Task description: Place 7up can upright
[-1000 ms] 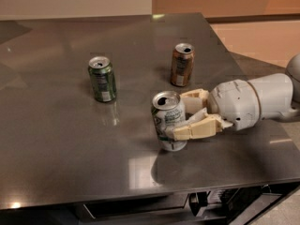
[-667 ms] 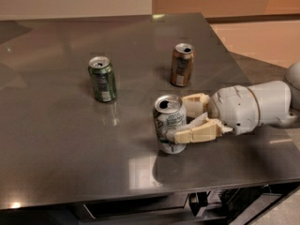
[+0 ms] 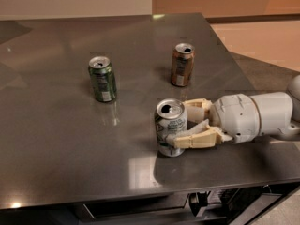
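A silver-white 7up can stands upright toward the front of a grey metal table, its long axis vertical and its top facing up. The gripper reaches in from the right, its two tan fingers opening at the can's sides. A dark green can and a brown-orange can stand upright farther back.

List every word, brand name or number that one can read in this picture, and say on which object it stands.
No text can be read.
7up can, upright, being released by the gripper at the table's near right: green lettering patches, too blurred to read.
Dark green can: label too blurred to read.
Brown-orange can: label too blurred to read.
Table: no text.
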Robot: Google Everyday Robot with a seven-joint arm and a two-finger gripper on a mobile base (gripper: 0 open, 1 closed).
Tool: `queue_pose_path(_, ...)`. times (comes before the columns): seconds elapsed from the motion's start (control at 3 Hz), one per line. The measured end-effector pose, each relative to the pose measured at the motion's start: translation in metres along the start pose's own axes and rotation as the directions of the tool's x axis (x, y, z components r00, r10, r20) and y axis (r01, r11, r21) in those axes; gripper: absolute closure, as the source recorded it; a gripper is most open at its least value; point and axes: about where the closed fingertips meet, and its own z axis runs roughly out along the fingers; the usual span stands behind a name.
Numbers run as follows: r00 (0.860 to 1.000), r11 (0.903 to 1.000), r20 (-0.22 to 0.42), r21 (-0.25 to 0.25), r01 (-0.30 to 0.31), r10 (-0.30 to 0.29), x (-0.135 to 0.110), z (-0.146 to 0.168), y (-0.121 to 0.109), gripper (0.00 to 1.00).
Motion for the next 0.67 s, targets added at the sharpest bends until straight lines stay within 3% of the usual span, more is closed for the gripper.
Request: queue_pose_path(0.67, 1.000, 0.9989, -0.003, 0.043, 0.020, -0.020, 0.0080, 0.0010, 0.0030, 0.12)
